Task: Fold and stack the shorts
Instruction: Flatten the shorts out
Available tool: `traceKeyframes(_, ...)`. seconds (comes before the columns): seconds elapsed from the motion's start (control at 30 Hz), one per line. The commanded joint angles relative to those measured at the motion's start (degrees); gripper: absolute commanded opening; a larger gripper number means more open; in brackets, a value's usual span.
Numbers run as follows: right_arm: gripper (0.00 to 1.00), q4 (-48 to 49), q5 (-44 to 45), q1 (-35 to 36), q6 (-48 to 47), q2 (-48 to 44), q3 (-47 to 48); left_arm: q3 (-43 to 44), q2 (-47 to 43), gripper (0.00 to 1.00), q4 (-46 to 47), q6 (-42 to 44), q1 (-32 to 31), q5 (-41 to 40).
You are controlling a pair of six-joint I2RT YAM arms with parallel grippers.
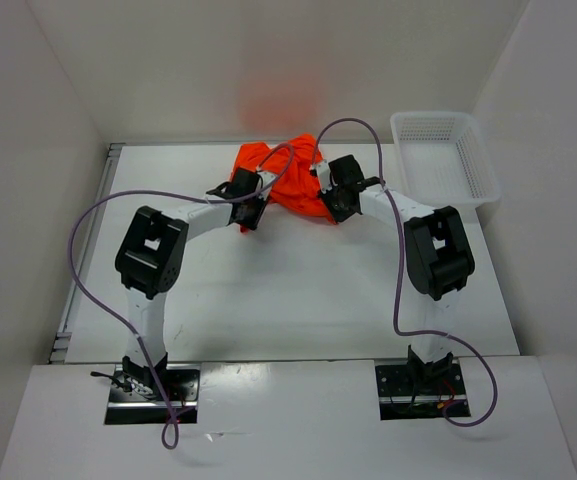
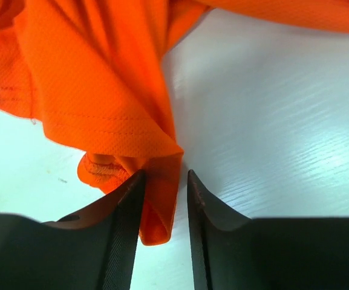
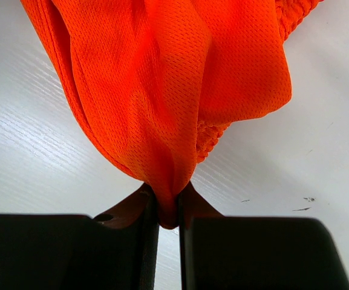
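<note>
The bright orange shorts [image 1: 290,172] lie bunched at the back middle of the table, between my two grippers. My left gripper [image 1: 256,198] is at their left edge. In the left wrist view its jaws [image 2: 165,176] stand apart around a hanging hemmed fold of the shorts [image 2: 101,90]; the fold touches the left finger [image 2: 123,223], with a gap to the right one. My right gripper [image 1: 326,190] is at the shorts' right edge. In the right wrist view it [image 3: 169,194] is shut on a pinched fold of the orange mesh [image 3: 162,90], lifted off the table. No drawstring is visible.
A white plastic mesh basket [image 1: 438,118] stands at the back right, beside the right arm. White walls enclose the table at the back and sides. Purple cables loop over both arms.
</note>
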Motion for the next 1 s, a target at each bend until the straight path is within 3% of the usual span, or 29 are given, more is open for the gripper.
traceKeyframes(0.0,0.0,0.52,-0.63,-0.4,-0.71,-3.26,0.99,-3.17,-0.72,0.39,-2.07,0.23,0.37,-4.01)
traceKeyframes(0.17,0.0,0.52,-0.63,-0.4,-1.24,-3.26,0.37,-4.5,-0.72,0.39,-2.07,0.23,3.0,-5.67)
traceKeyframes(0.27,0.0,0.52,-0.11,-0.4,-1.77,-3.79,-0.16,-5.12,-1.95,0.61,-1.28,0.23,3.01,-8.83)
traceKeyframes(0.47,0.0,0.52,0.94,-0.4,-3.0,-3.79,-1.2,-5.12,-5.55,0.7,-6.02,0.23,3.53,-7.79)
traceKeyframes(0.57,0.0,1.05,0.95,-0.4,-3.53,-3.79,-1.74,-6.34,-5.56,0.69,-8.22,0.23,4.24,-4.72)
traceKeyframes(0.7,0.0,1.05,0.95,-0.4,-3.53,-3.79,-1.22,-6.35,-4.07,0.57,-8.75,0.23,4.24,0.02)
traceKeyframes(0.8,0.0,1.05,0.95,-0.4,-3.53,-3.79,-1.21,-3.45,-2.4,0.57,-8.75,0.23,4.24,1.43)
traceKeyframes(0.97,0.0,1.05,0.95,-0.4,-3.53,-3.79,-1.74,-0.2,-1.25,0.67,-8.22,0.23,4.24,3.11)
